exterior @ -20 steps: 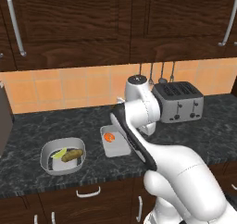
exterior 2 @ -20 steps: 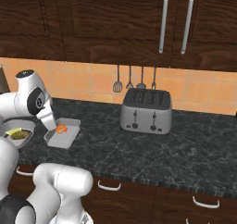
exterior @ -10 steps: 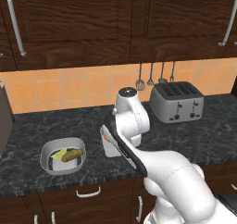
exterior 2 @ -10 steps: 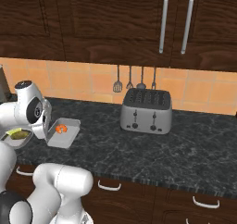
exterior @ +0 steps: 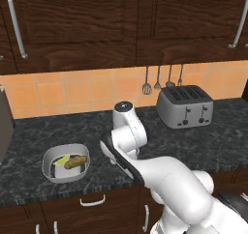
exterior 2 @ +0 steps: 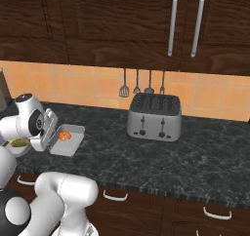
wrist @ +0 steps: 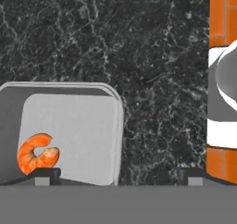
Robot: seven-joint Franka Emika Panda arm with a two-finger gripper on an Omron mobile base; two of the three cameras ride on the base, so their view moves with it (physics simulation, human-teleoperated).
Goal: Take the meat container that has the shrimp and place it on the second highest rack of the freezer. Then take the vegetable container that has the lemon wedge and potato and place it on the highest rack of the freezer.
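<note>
The meat container (exterior 2: 72, 143) is a flat grey tray on the dark counter, holding the small orange shrimp (exterior 2: 64, 136). In the hand view the meat container (wrist: 69, 135) lies lower left with the shrimp (wrist: 37, 153) near its left side. My gripper (wrist: 119, 174) hangs open above it: one fingertip (wrist: 46, 174) is by the shrimp, the other over bare counter, and the tray's rim lies between them. The round grey vegetable container (exterior: 65, 164) holds the lemon wedge (exterior: 62, 159) and the potato (exterior: 75, 162), left of the arm. The freezer and its racks are out of view.
A silver toaster (exterior: 185, 106) stands at the back right, with utensils (exterior: 157, 80) hanging on the orange tile wall behind it. Dark wood cabinets run above. A dark grey block (exterior: 4, 124) sits at the counter's left end.
The arm has swung left and lower, bringing the hand down over the meat container. The jaws have stayed open. Both containers lie where they were.
</note>
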